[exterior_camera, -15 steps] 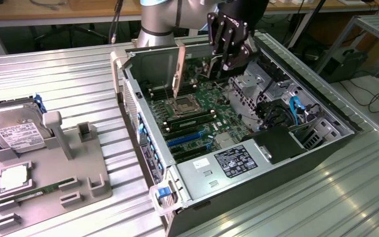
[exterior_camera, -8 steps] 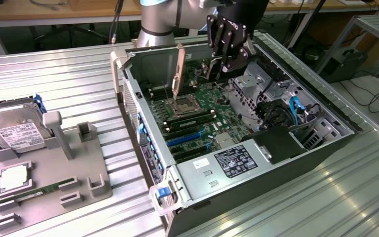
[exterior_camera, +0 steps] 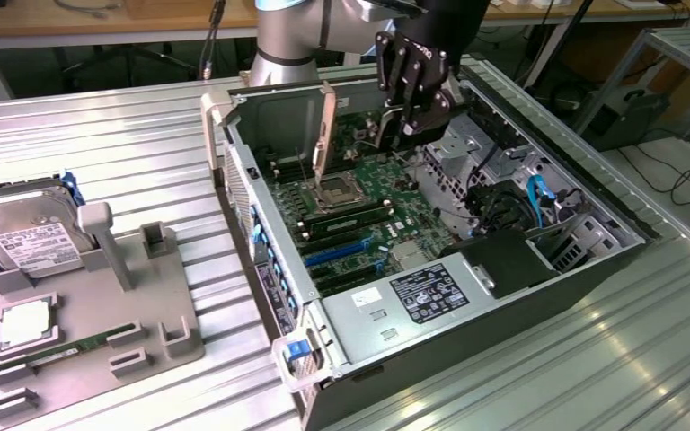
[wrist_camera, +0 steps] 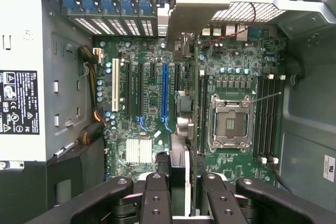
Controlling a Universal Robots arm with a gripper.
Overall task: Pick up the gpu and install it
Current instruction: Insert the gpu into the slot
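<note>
Ribbed silvery metal forms the table (exterior_camera: 118, 135), which carries an open computer case (exterior_camera: 507, 350) lying on its side, its green motherboard (exterior_camera: 358, 202) exposed. On the exterior view's left sits a grey holder tray (exterior_camera: 100, 337) with a silver hard drive (exterior_camera: 22, 238) and a narrow green memory stick (exterior_camera: 64, 350). The robot arm (exterior_camera: 287, 36) reaches down into the case. Its black gripper (wrist_camera: 178, 174) is pinching the gpu (wrist_camera: 185, 61), a thin card held upright on edge above the motherboard, between the blue expansion slots (wrist_camera: 165, 95) and the empty processor socket (wrist_camera: 231, 124), its metal bracket end toward the case's rear wall
</note>
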